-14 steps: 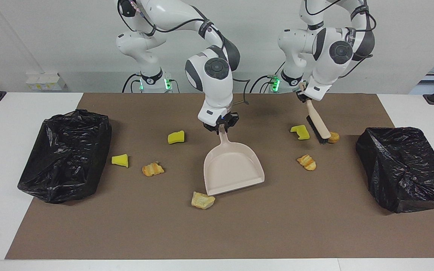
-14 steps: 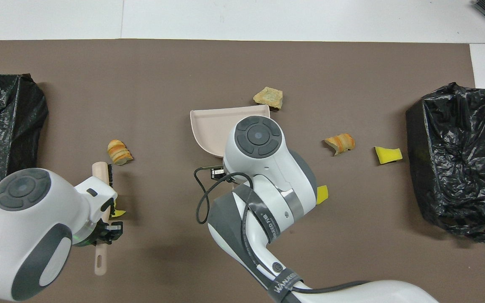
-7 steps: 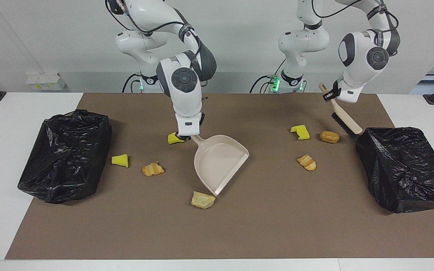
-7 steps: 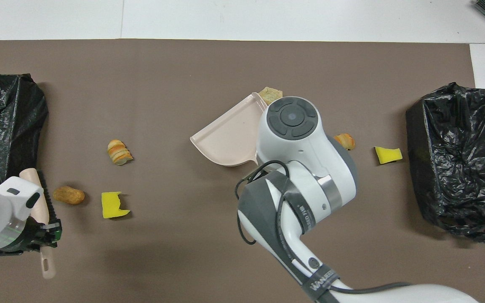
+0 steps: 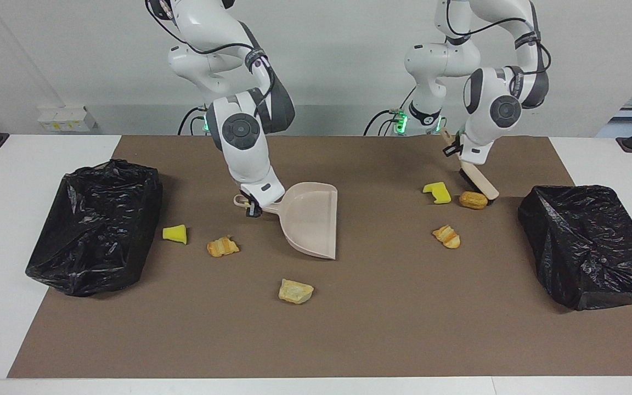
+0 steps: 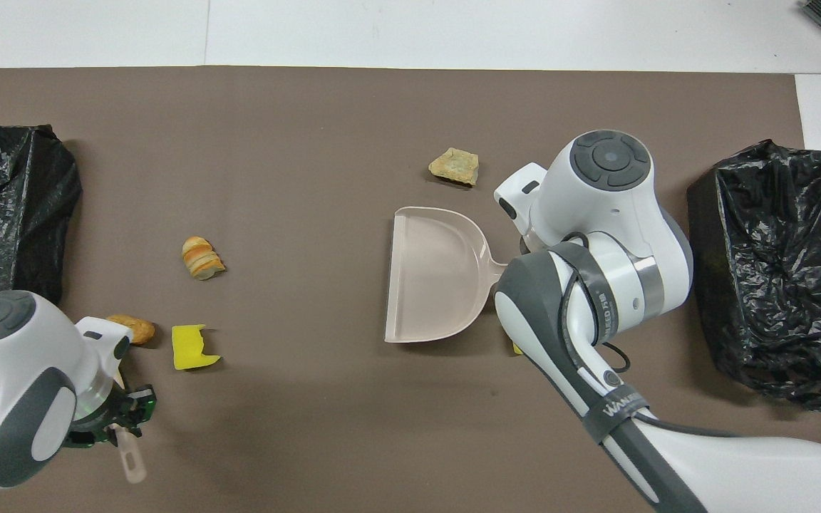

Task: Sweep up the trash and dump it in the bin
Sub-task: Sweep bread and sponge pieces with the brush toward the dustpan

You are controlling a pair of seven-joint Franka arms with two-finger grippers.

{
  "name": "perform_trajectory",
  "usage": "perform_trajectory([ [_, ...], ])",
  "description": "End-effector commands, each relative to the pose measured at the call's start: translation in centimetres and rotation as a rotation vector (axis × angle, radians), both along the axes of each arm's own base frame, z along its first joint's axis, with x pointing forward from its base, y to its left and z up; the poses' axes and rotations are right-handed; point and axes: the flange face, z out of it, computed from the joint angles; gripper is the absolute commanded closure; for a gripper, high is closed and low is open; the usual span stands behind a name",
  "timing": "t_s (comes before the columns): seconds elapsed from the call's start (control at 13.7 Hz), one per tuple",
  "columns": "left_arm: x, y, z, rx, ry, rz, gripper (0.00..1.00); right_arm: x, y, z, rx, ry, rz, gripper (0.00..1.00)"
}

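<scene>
My right gripper (image 5: 251, 207) is shut on the handle of the beige dustpan (image 5: 310, 219) (image 6: 435, 278), whose mouth faces the left arm's end, low at the mat's middle. My left gripper (image 5: 452, 148) is shut on the brush (image 5: 478, 184), slanted down with its head against a golden-brown pastry bit (image 5: 473, 200) (image 6: 132, 329). Other trash lies loose: a yellow sponge chunk (image 5: 437, 192) (image 6: 193, 347) beside that pastry, a striped pastry piece (image 5: 446, 236), a pale bread chunk (image 5: 295, 291) (image 6: 455, 165), another pastry bit (image 5: 223, 247) and a yellow sponge (image 5: 175, 233).
Two bins lined with black bags (image 6: 4, 206) stand on the brown mat, one at the right arm's end (image 5: 96, 225) (image 6: 774, 271), one at the left arm's end (image 5: 590, 241). In the overhead view the right arm covers the trash near its end.
The right arm swung the dustpan toward its own end and turned its mouth to the left arm's end. The left arm brought the brush from beside its bin down against the pastry bit.
</scene>
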Motion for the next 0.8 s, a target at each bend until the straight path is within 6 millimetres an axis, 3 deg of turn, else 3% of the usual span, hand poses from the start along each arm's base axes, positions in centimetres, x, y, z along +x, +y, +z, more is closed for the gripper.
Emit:
perform_trajectory([
  [0.0, -0.4, -4.1, -0.4, -0.015, -0.028, 0.068, 1.00, -3.2, 1.9, 0.5, -0.029, -0.060, 0.029, 1.00],
  [0.22, 0.9, -8.5, -1.8, -0.052, -0.050, 0.156, 1.00, -4.7, 3.4, -1.1, -0.021, -0.086, 0.019, 1.00],
  [0.37, 2.8, -9.9, -1.9, -0.064, -0.101, 0.175, 1.00, -5.3, 4.5, -1.5, -0.022, -0.089, 0.017, 1.00],
  [0.58, 5.1, -12.7, -0.9, -0.117, -0.140, 0.061, 1.00, -5.6, 5.2, -1.9, -0.033, -0.092, -0.017, 1.00],
  [0.73, 4.7, -14.3, -0.7, -0.154, -0.163, -0.054, 1.00, -5.8, 5.1, -2.0, -0.037, -0.090, -0.024, 1.00],
])
